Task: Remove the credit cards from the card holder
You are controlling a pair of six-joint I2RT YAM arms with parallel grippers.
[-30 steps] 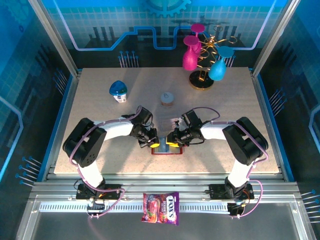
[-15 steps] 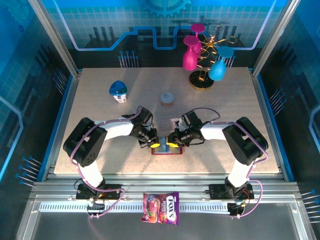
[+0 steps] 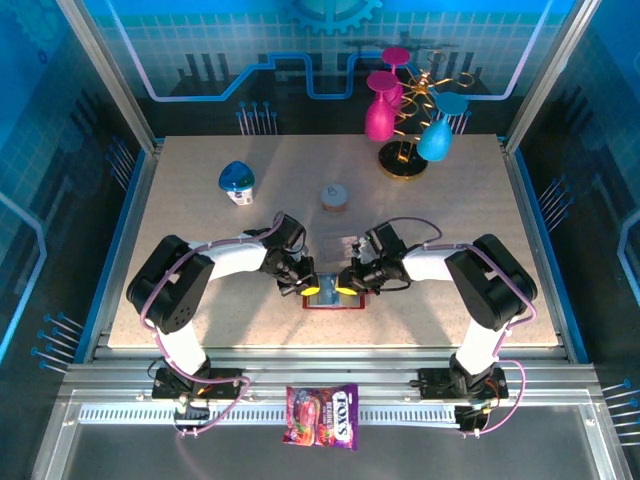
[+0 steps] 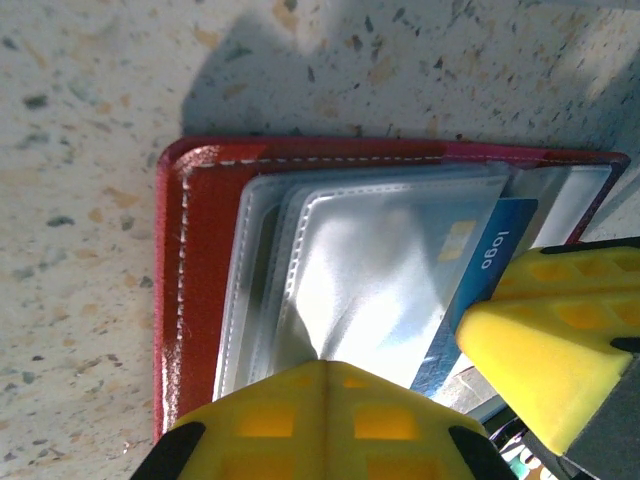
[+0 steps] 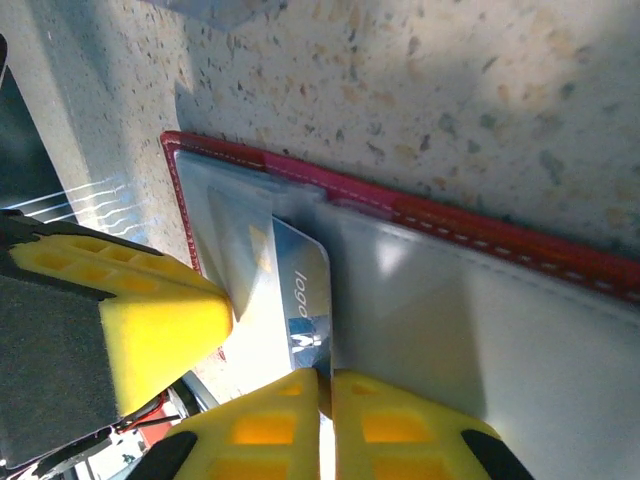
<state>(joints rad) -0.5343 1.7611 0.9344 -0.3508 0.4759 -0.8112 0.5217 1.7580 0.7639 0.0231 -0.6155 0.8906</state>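
You find the red leather-like folding card holder (image 3: 333, 300) lying open and flat on the speckled beige table (image 3: 200, 230), near its front edge, directly between the two arms. The left gripper (image 3: 308, 286) stands over the left part of the holder and the right gripper (image 3: 350, 284) over the right part, and their yellow fingertips come very near to each other above it. In the left wrist view, the left gripper (image 4: 320, 410) has its two pads pressed together, with the tips down on the grey see-through plastic pockets (image 4: 380, 260); you cannot tell whether a pocket sheet is caught between them. A thin blue-and-white plastic card (image 4: 490, 255) with the word "logo" sticks partly out of one pocket, toward the right side. In the right wrist view, the right gripper (image 5: 325, 415) is closing, and the edge of this card (image 5: 300, 290) runs straight into the narrow gap between its pads, but it does not yet pinch the card. The red stitched border of the holder (image 5: 480, 235) lies flat on the table.
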